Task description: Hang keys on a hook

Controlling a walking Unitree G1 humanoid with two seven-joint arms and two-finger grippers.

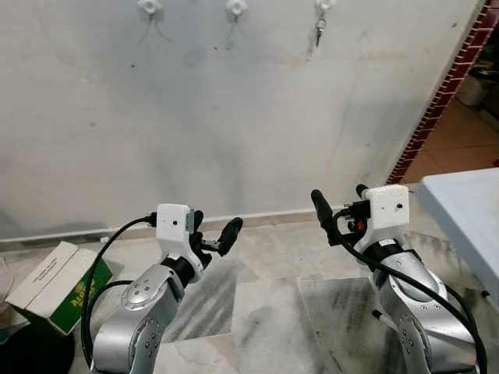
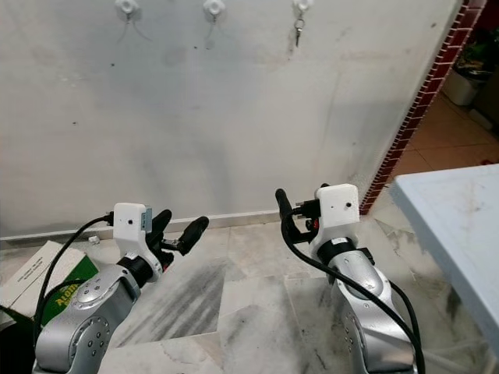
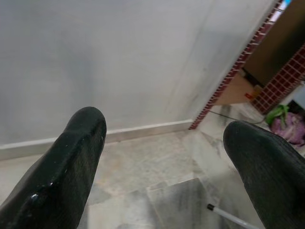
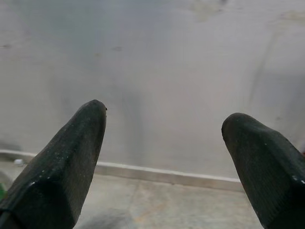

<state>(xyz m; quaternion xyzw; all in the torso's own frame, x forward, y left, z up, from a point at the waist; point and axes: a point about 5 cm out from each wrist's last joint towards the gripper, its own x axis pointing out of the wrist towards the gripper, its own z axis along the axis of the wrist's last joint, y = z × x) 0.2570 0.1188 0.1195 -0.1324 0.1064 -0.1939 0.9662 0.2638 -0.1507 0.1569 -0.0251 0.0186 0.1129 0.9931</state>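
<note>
3 hooks on wall; keys hang from the 1 o'clock hook. Left gripper & right gripper low, both w/ fingers apart, empty.

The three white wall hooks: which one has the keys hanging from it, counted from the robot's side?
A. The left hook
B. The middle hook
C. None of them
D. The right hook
D: the keys dangle below the right hook, while the left hook and middle hook hold nothing.

marble floor | green-white box at left | table at right
</note>
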